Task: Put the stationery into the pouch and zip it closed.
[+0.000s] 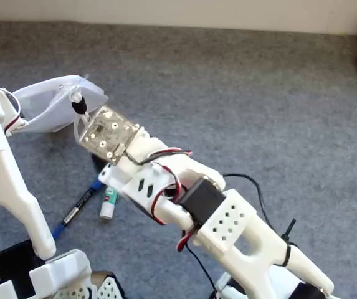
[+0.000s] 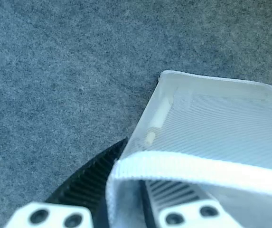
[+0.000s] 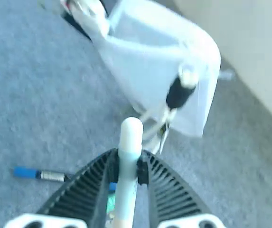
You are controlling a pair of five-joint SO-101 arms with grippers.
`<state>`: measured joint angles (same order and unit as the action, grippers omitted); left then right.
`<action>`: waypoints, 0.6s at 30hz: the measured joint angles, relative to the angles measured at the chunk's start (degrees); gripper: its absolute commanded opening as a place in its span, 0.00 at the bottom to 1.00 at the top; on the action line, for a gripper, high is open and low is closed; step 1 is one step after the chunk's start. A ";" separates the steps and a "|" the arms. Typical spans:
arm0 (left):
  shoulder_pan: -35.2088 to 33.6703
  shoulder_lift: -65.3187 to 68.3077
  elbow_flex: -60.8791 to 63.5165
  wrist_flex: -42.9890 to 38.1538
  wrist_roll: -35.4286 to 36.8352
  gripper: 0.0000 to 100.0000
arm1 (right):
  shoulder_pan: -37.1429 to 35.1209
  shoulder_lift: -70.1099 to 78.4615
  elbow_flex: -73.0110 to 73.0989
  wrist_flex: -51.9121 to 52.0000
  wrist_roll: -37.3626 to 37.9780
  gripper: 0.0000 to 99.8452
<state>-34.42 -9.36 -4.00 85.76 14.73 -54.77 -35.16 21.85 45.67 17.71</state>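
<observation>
A white translucent pouch [image 1: 50, 106] is held up off the grey carpet at the far left. My left gripper [image 1: 13, 121] is shut on its rim. In the left wrist view the pouch [image 2: 221, 123] stands between the jaws of that gripper [image 2: 126, 190], and a pale stick [image 2: 157, 118] shows through its mesh wall. My right gripper [image 1: 85, 124] sits just before the pouch's open end, shut on a white pen [image 3: 130, 133] that points at the pouch [image 3: 150, 61]. A small black-and-white piece [image 3: 178, 90] on a thin loop hangs at the pouch's edge.
On the carpet under the right arm lie a blue-capped pen [image 1: 78, 208] and a small white tube with a green label [image 1: 108, 202]. The blue pen [image 3: 36, 174] also lies beside the right jaws. A pale wall [image 1: 178, 9] runs along the far edge.
</observation>
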 measured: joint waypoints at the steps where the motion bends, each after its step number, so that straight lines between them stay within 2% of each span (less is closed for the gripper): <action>1: 0.00 0.00 0.00 0.00 0.00 0.01 | -0.53 0.00 -1.49 0.00 0.00 0.00; 9: 2.90 0.00 0.00 0.00 -0.18 0.01 | -5.27 0.00 -8.09 -0.79 0.00 0.00; 18: 4.92 0.00 0.00 0.00 -0.18 0.01 | -8.00 -0.18 -6.07 -13.98 0.00 0.00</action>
<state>-29.49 -9.36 -4.00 85.76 14.55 -62.77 -35.34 15.78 31.69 17.71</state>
